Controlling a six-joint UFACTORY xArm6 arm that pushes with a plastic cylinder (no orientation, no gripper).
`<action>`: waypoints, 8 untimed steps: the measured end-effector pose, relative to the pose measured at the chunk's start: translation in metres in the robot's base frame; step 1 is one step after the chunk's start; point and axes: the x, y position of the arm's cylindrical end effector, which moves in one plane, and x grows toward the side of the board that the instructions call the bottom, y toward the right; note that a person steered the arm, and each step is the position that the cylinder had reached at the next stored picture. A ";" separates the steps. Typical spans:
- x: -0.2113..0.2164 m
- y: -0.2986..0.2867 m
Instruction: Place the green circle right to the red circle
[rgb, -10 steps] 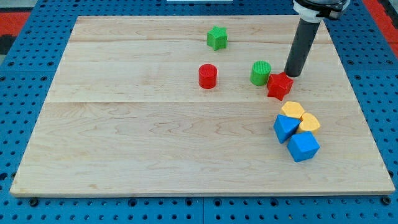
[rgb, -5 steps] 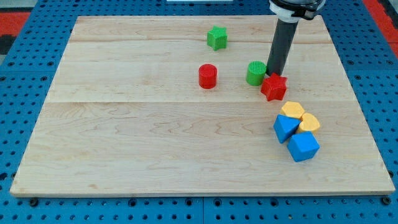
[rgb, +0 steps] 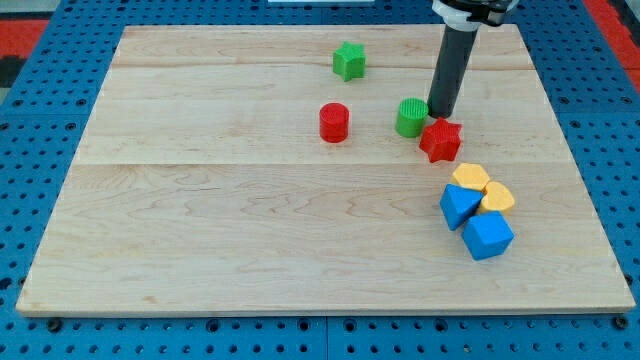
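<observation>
One green circle (rgb: 410, 117) beside my tip (rgb: 440, 114)

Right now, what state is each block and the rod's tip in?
green circle: upright, right of the red circle with a gap between them
red circle: upright, alone
red star: flat, against the green circle's right side
green star: alone near the view's top
two blue blocks and two yellow blocks: huddled together
my tip: just right of the green circle, above the red star
</observation>
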 end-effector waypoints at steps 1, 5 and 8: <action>-0.004 0.000; -0.015 -0.043; -0.015 -0.076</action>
